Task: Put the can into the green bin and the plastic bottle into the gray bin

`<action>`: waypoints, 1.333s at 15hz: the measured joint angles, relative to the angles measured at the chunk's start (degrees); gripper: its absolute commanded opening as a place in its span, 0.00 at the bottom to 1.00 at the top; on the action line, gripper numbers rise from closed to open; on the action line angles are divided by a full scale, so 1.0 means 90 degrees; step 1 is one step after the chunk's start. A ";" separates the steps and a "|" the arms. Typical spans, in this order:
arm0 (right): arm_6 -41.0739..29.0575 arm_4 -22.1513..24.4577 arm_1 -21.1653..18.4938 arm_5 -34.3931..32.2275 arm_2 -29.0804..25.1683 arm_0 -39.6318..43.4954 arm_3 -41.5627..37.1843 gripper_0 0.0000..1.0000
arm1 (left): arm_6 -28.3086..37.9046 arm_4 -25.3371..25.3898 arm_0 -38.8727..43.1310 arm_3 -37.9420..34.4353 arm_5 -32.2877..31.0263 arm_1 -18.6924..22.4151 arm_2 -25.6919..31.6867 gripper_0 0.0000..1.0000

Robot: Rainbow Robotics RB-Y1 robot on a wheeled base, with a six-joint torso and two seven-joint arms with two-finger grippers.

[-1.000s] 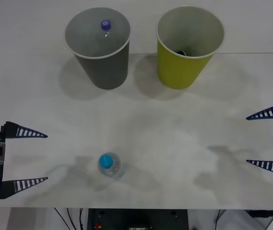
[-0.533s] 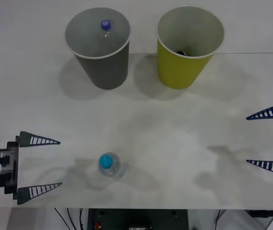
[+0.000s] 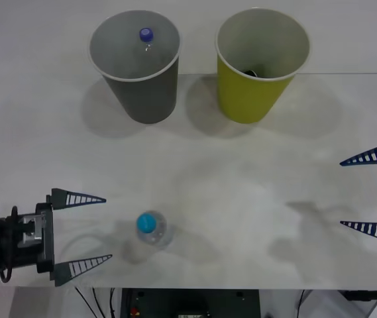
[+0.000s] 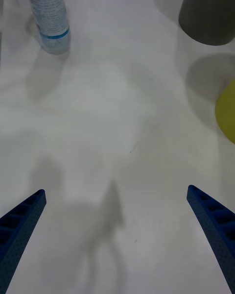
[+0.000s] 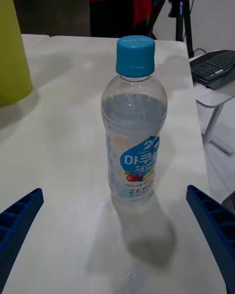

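Note:
The plastic bottle (image 3: 150, 227), clear with a cyan cap and a blue-and-white label, stands upright near the table's front edge. My left gripper (image 3: 108, 228) is open just left of it, fingertips pointing at it and short of touching. In the left wrist view the bottle (image 5: 134, 142) stands centred beyond the blue fingers (image 5: 19, 220). The gray bin (image 3: 142, 93) stands at the back left, the green bin (image 3: 248, 99) at the back right. A dark object (image 3: 250, 71) lies deep in the green bin; I cannot tell if it is the can. My right gripper (image 3: 340, 193) waits open at the right edge.
A bottle with a purple-blue cap (image 3: 146, 34) sits inside the gray bin. The table's front edge runs close in front of the plastic bottle. Beside the table's end, a keyboard (image 5: 215, 66) lies on a lower side desk.
My left gripper has slid rightward along the front edge, closing on the plastic bottle. The bottle, both bins and the right gripper have stayed put.

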 measured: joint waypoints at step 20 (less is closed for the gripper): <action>0.0000 0.0000 0.0000 0.0000 0.0000 0.0000 0.0000 1.00 | -0.0024 -0.0800 -0.0756 0.0694 0.0187 -0.1825 -0.0713 1.00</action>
